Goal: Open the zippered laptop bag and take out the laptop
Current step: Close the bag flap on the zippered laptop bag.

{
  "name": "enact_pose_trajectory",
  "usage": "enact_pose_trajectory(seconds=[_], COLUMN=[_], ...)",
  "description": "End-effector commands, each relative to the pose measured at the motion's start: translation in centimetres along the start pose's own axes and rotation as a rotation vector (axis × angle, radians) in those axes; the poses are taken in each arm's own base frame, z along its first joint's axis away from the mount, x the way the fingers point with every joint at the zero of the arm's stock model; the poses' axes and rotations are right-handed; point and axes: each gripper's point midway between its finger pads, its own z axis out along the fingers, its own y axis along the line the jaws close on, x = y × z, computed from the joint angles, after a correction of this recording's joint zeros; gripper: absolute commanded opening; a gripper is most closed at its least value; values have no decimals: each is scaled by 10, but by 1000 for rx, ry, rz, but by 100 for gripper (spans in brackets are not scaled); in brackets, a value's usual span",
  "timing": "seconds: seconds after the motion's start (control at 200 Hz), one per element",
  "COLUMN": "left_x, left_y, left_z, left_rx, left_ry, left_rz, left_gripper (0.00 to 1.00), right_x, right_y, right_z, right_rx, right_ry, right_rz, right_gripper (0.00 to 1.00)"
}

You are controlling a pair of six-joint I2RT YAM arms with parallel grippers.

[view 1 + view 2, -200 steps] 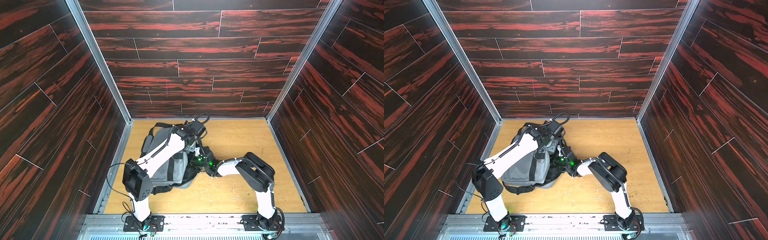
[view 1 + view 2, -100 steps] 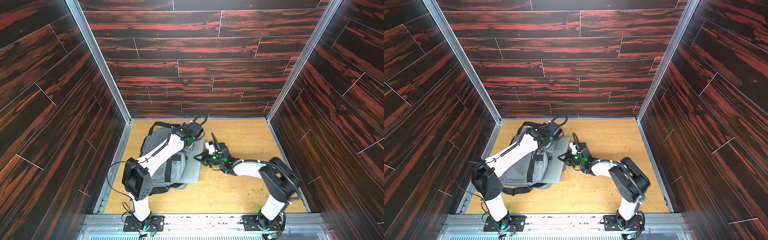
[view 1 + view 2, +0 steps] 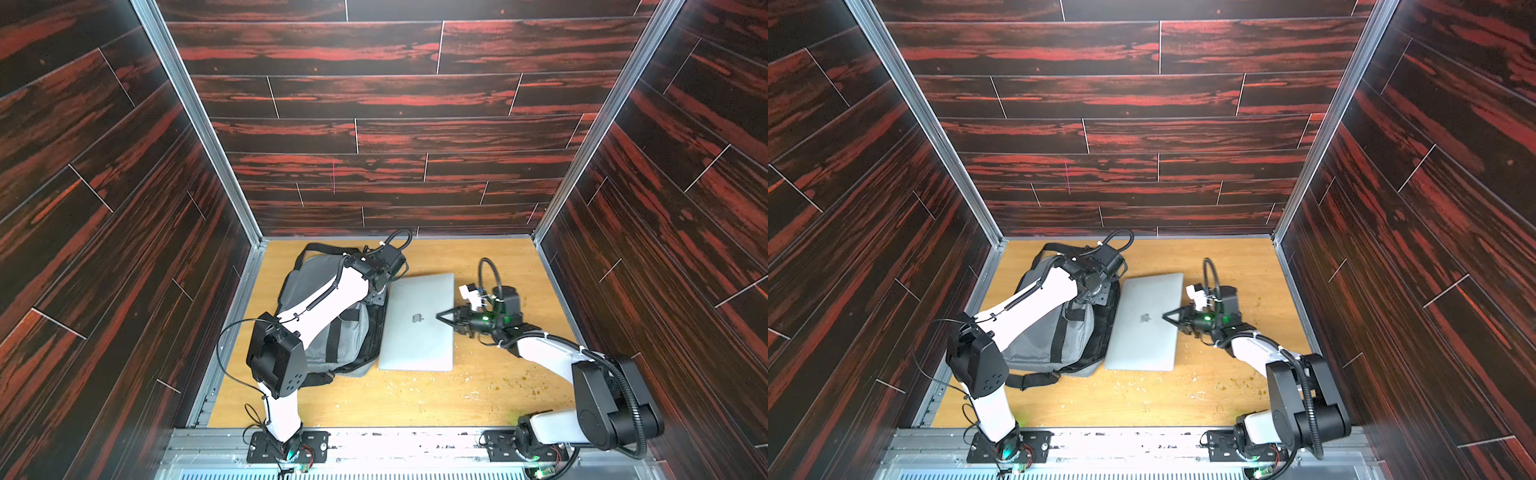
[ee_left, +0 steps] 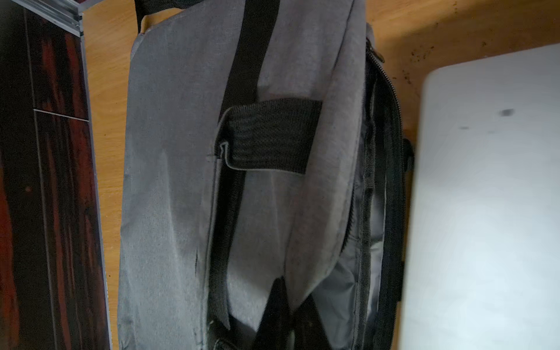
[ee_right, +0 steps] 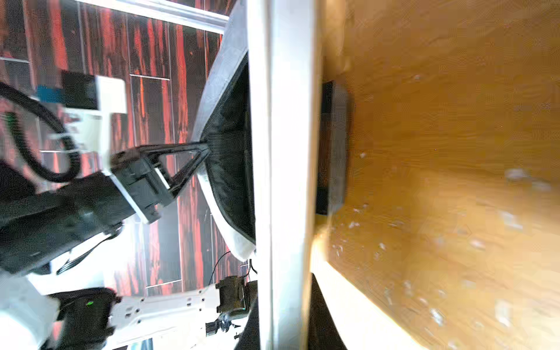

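Note:
The grey zippered laptop bag (image 3: 347, 332) (image 3: 1038, 345) (image 4: 169, 181) lies at the table's left, its zipped mouth gaping toward the middle. My left gripper (image 3: 378, 296) (image 3: 1097, 296) (image 4: 294, 288) is shut on a fold of the bag's upper flap and holds it up. The silver laptop (image 3: 415, 336) (image 3: 1142, 336) (image 4: 485, 212) (image 5: 281, 151) lies outside the bag, its left edge right beside the mouth. My right gripper (image 3: 442, 318) (image 3: 1169, 316) (image 5: 285, 321) is shut on the laptop's right edge, one finger above and one below.
The bag's black shoulder strap (image 3: 320, 249) loops toward the back wall and trails by the front (image 3: 1034, 380). Crumbs (image 3: 511, 382) speckle the wooden table. Dark panelled walls close in on three sides, and a metal rail (image 3: 415, 440) runs along the front.
My right gripper has drawn the laptop rightward out of the bag's mouth, and the right arm has stretched out to the right. The left gripper has kept its hold on the flap.

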Motion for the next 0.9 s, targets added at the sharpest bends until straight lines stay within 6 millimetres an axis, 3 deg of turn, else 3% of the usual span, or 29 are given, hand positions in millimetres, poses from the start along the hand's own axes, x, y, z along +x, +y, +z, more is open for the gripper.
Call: enact_pose_trajectory(seconds=[0.0,0.1,0.205,0.466,0.566,0.807,0.892], left_x=[-6,-7,-12,0,5,13,15], left_y=[13,13,3,-9,-10,-18,-22], left_z=[7,16,22,35,42,55,61], left_rx=[-80,-100,-69,-37,-47,-38,-33], left_ry=[-5,13,16,81,101,132,145], left_rz=[-40,-50,-67,-33,-28,-26,-23], left_gripper=[0,0,0,0,10,13,19], right_x=[-1,-11,-19,-35,-37,-35,-35], right_y=[24,7,-4,-34,-44,-66,-71], right_z=[-19,-24,-16,4,10,18,20], right_rx=[-82,-68,-76,-126,-149,-157,-154], right_ry=[57,45,62,83,86,121,127], right_rz=[-161,-144,-147,-97,-73,-52,-48], right_gripper=[0,0,0,0,0,0,0])
